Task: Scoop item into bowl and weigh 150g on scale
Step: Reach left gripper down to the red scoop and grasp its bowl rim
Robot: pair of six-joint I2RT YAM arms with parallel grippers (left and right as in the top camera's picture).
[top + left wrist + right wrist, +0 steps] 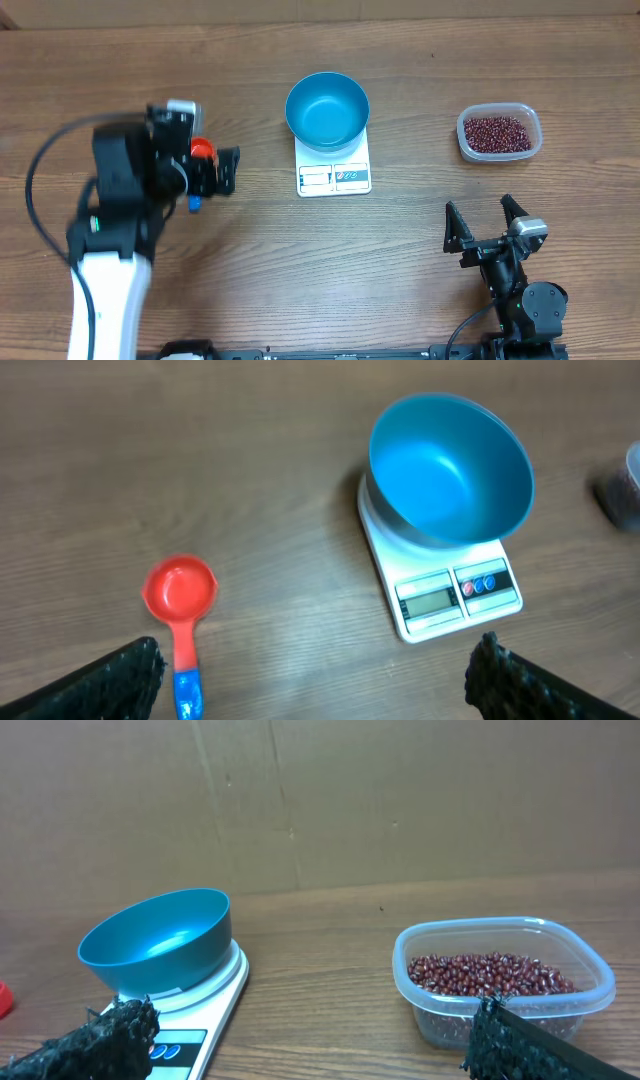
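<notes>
Your left hand [318,670] is spread wide over the red scoop [180,592] lying on the table [300,270]. Your right hand [480,212] is wide too, holding nothing. The bowl [327,108] sits on the scale [334,177]; the beans [497,131] fill the clear tub [535,140].

bowl [327,110] sits on scale [334,176], mid-table [250,260]. tub [499,133] holding beans [497,131] well right of scale. measuring scoop [180,592] lies flat left of scale, partly under left gripper [228,170]. right gripper [478,207] before tub, apart.
</notes>
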